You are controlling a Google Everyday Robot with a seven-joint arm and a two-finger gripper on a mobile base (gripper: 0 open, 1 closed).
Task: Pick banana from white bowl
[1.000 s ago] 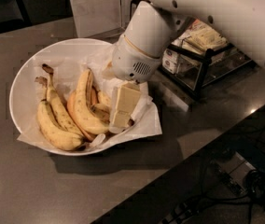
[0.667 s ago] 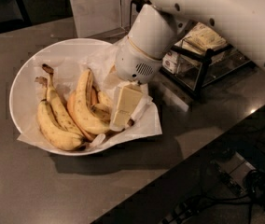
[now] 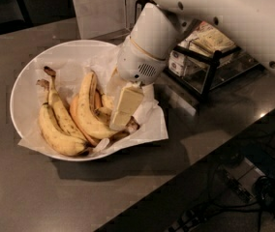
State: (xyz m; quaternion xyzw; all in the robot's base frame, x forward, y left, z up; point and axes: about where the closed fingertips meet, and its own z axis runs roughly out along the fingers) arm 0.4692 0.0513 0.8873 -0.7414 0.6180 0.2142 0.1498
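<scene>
Camera view: pincer (image 3: 120,122) at stubby brown-blotched yellow banana (image 3: 107,102) in wide white bowl (image 3: 26,81), opening unclear; I'd confirm grip, lift straight.

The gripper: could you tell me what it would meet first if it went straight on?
Probably the banana, just below the gripper in the white bowl; depth is unclear, so they may touch.

The cream-coloured gripper (image 3: 122,114), below its white cylindrical wrist (image 3: 147,42), hangs inside the wide white paper-lined bowl (image 3: 26,81), right against the short yellow banana (image 3: 107,102) with a dark tip. Just beyond that banana lie a long curved yellow banana (image 3: 86,108) and a joined speckled pair of bananas (image 3: 55,124). A black wire rack (image 3: 210,64) stands on the gripper's other side.
</scene>
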